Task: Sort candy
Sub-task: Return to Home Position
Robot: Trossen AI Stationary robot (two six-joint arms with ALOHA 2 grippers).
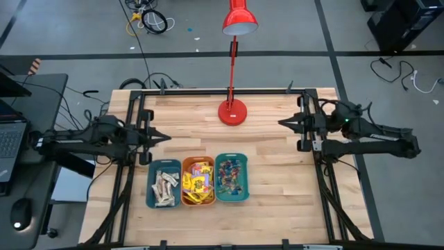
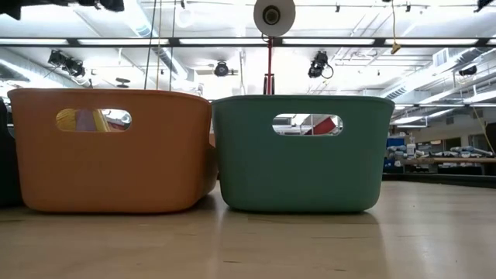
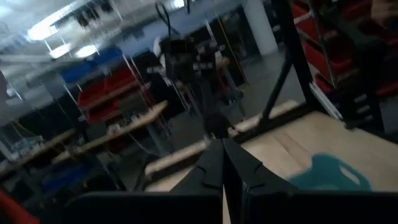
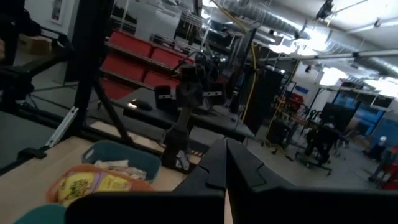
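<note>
- High view: the table [image 1: 284, 194] carries three bins side by side near its near edge, a little left of the middle.
- From left to right they are the blue bin [image 1: 150, 185], the orange bin [image 1: 198, 160] and the teal bin [image 1: 247, 178]. Each one touches or stands just beside the next.
- All the candy [image 1: 198, 182] lies inside the bins, sorted by kind.
- Pale bars [image 1: 164, 187] fill the blue bin, yellow packets [image 1: 201, 186] the orange bin, and small coloured pieces [image 1: 231, 176] the teal bin.
- A red lamp [image 1: 232, 111] stands at the far middle of the table, well apart from the bins.
- Left gripper [image 1: 166, 136] hangs over the left side of the table, pointing right. Its fingers are pressed together to a point and hold nothing.
- Right gripper [image 1: 281, 123] hangs over the right side, pointing left. It is likewise closed tight and empty.
- Both grippers are clear of the bins and well apart from each other.
- Low view: the orange bin [image 2: 108, 155] and the teal bin [image 2: 302, 163] stand upright on the wood, nearly touching.
- A yellow packet [image 2: 77, 119] shows through the orange bin's handle hole.
- Right wrist view: its closed fingers [image 4: 214, 165] point across the table, with yellow packets [image 4: 93, 185] in sight farther off.
</note>
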